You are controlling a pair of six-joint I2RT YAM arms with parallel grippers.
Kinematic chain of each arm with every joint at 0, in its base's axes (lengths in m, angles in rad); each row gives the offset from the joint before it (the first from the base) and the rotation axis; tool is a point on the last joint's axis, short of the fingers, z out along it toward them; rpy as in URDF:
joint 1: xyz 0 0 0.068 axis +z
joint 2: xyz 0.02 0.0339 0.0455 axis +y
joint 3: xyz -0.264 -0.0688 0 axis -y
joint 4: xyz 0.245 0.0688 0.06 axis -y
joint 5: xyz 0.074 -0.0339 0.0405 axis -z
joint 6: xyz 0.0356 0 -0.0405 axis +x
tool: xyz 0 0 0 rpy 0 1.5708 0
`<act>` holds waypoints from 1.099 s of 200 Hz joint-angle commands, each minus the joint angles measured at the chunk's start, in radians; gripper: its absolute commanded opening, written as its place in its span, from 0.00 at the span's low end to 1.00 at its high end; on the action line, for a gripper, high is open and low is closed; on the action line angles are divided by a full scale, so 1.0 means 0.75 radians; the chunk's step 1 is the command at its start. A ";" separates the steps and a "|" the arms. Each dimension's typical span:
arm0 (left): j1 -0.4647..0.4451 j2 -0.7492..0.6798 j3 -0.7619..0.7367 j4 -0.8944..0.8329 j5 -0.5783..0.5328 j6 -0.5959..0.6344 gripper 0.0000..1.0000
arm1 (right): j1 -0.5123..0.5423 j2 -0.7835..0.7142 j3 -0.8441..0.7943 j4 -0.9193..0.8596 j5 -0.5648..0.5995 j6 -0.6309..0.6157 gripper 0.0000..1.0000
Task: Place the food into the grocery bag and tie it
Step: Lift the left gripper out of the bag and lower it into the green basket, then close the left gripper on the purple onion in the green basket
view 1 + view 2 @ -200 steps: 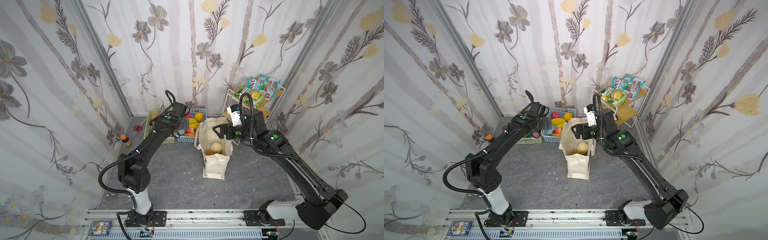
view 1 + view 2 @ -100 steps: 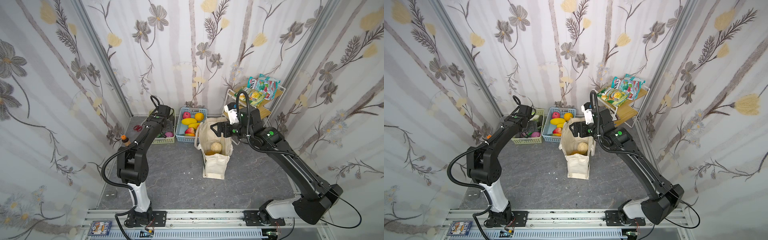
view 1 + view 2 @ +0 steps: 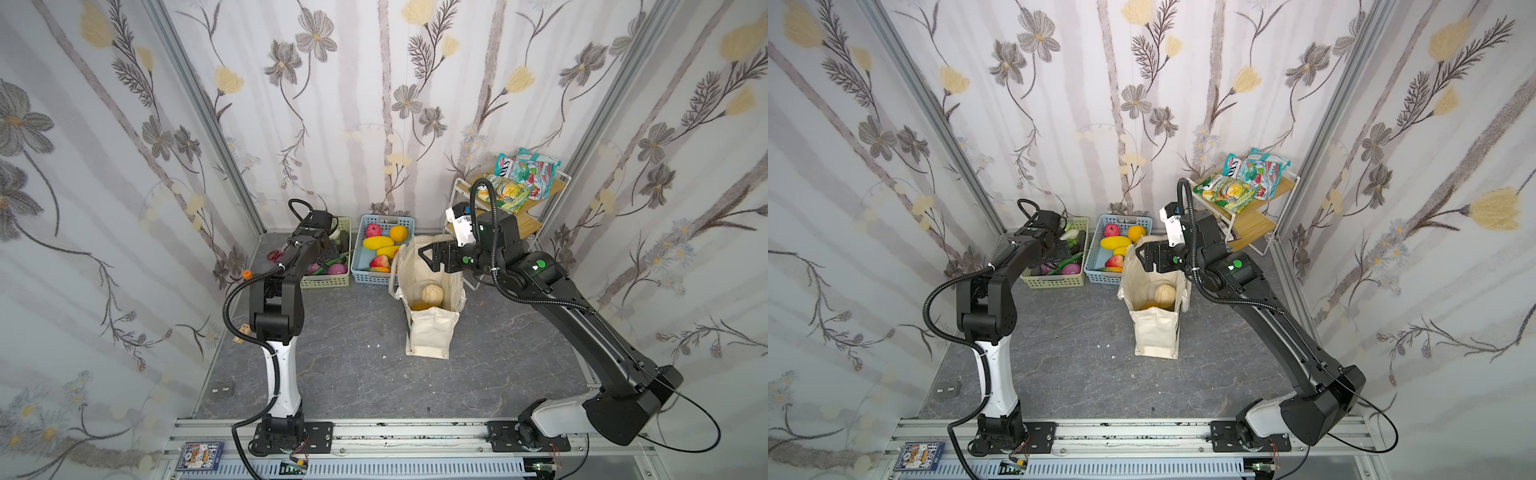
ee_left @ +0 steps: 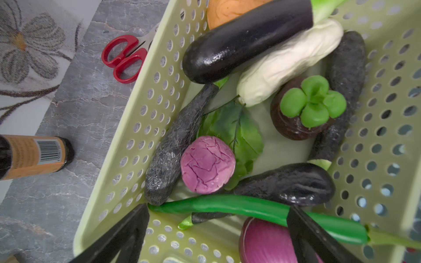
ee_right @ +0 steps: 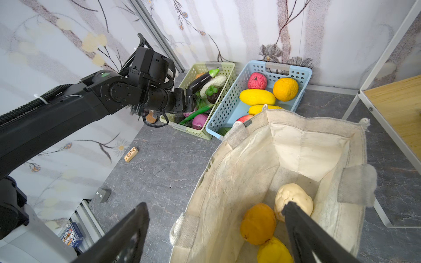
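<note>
The bag (image 3: 430, 332) stands upright on the bench (image 3: 353, 365) with its mouth agape below the right tool (image 3: 430, 257). That tool hangs over the bag's far rim, jaws spread wide with nothing between them. In the right wrist view only the ends of its fingers (image 5: 303, 230) show, cut off by the frame. One of them covers part of the cream fruit (image 5: 293, 200) in the bag. An orange (image 5: 258, 224) lies beside it, and a yellow fruit (image 5: 274, 251) is clipped by the picture's edge. The bag's bottom is partly hidden under them.

In both top views the left tool (image 3: 328, 253) is mostly hidden under its own wrist, low over the green basket (image 3: 328, 282). Its wrist view shows the jaws wide apart, straddling a long green pepper (image 4: 227, 205). Whether the fingers touch the pepper I cannot tell. A red onion (image 4: 264, 241) right under this tool is cut off by the frame and by a finger. Beyond the tool lie a purple ball (image 4: 207, 165), a mangosteen (image 4: 303, 109) and an eggplant (image 4: 246, 41). The eggplant hides most of something orange.

Outside the basket wall, the scissors (image 4: 124, 58) show only their red handles clearly, and a bottle (image 4: 32, 154) is cut off. Between the two tools, the bag's rim hides a corner of the blue basket (image 3: 368, 276). Behind the right tool, its wrist covers part of the shelf (image 3: 528, 224). The lettering on the shelf's packets (image 3: 519, 183) is too small to read.
</note>
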 commanded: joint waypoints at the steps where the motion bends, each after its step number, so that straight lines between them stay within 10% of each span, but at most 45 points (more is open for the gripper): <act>1: 0.010 0.041 0.036 -0.009 -0.073 -0.053 0.97 | 0.001 0.008 0.009 0.011 0.018 0.018 0.92; 220: 0.060 0.337 0.266 -0.095 -0.005 -0.227 0.94 | 0.005 0.034 0.008 0.014 0.043 0.029 0.92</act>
